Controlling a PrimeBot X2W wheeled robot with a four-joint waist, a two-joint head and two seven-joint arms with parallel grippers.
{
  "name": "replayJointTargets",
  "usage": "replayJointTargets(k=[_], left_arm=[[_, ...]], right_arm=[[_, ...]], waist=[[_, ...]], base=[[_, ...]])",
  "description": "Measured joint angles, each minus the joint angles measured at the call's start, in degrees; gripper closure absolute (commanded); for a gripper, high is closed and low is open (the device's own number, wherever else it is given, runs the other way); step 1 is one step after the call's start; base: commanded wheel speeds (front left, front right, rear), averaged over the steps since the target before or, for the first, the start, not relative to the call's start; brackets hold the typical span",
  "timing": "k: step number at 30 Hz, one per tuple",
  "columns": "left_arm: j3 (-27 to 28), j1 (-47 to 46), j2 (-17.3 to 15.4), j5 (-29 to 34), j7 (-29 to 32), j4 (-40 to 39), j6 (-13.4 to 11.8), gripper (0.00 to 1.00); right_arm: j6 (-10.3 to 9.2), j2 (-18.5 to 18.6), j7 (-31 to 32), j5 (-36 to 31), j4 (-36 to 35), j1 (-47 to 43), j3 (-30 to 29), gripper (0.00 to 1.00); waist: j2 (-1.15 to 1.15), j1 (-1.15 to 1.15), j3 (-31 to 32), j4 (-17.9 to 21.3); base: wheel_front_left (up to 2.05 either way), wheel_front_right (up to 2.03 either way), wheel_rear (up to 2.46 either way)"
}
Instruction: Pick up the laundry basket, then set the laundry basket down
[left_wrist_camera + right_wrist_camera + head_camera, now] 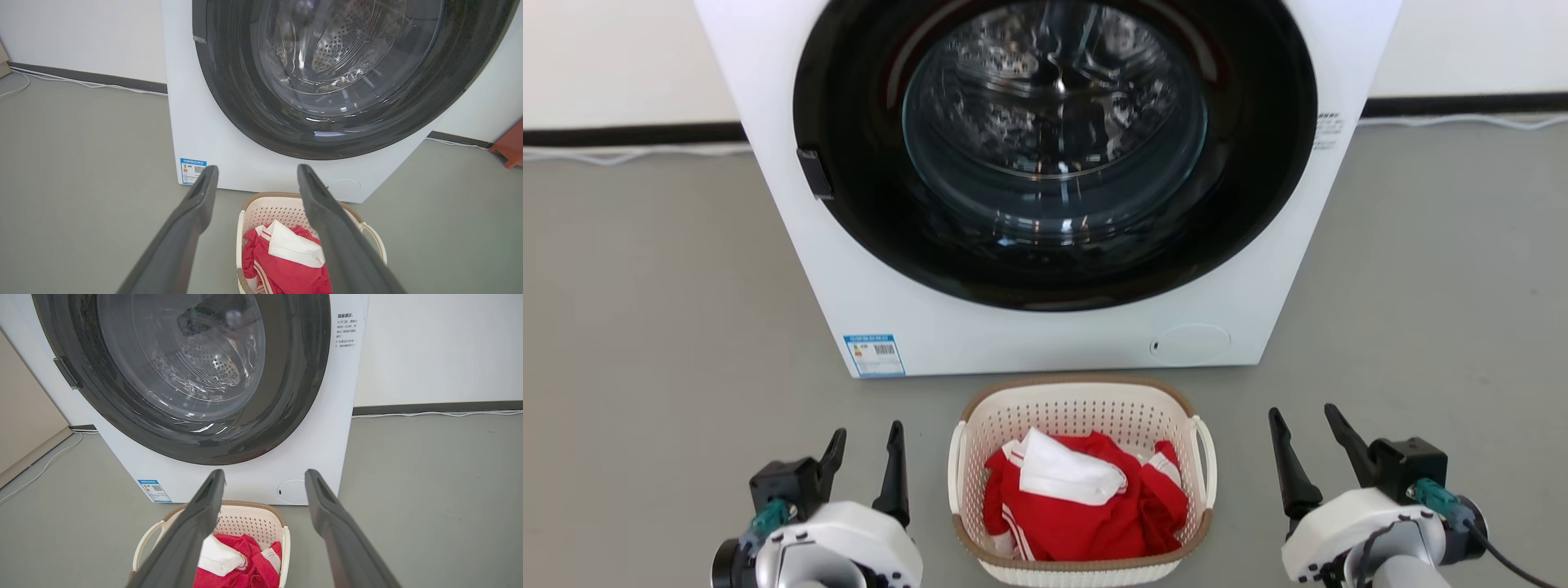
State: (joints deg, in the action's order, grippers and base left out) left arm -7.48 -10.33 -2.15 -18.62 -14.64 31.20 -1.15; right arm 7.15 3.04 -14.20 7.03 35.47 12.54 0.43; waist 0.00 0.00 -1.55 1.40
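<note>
- Grey floor (645,327) bears a white front-loading washing machine (1045,343).
- Your cream-white perforated plastic laundry basket (1094,412), holding red-and-white clothes (1094,514), sits just before it.
- Your left gripper (868,430) and right gripper (1302,411) flank it, fingers spread, empty.

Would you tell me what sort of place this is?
Probably a laundry area: a front-loading washer stands on a grey floor, with a basket of clothes before it.

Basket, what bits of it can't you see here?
- Floor of the basket: under the clothes, every view.
- Its near wall: cut off by the head view's bottom edge.
- Part of its inside, left wrist view: behind a finger of the left gripper.
</note>
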Motion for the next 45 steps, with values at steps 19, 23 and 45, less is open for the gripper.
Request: replayJointTargets(k=[19, 23, 45], left_arm=[[0.36, 5.22, -0.12, -1.07, 0.0, -6.02, -0.87, 0.0], [0.35, 5.34, -0.13, -1.1, 0.0, -6.78, -0.94, 0.0], [0.73, 9.93, 0.32, -4.09, 1.1, -3.28, -1.27, 1.0]], right_arm=[[0.0, -0.05, 0.0, 0.04, -3.31, -3.31, -0.05, 0.0], [0.0, -0.07, 0.0, 0.11, -3.82, -4.1, 0.04, 0.0], [-0.07, -0.37, 1.18, 4.27, -1.96, -8.82, -0.35, 1.0]], waist=[[0.0, 0.0, 3.43, 0.5], [0.0, 0.0, 3.62, 0.56], [0.0, 0.02, 4.39, 0.85]], base=[[0.0, 0.0, 0.0], [0.0, 0.0, 0.0], [0.0, 0.0, 0.0]])
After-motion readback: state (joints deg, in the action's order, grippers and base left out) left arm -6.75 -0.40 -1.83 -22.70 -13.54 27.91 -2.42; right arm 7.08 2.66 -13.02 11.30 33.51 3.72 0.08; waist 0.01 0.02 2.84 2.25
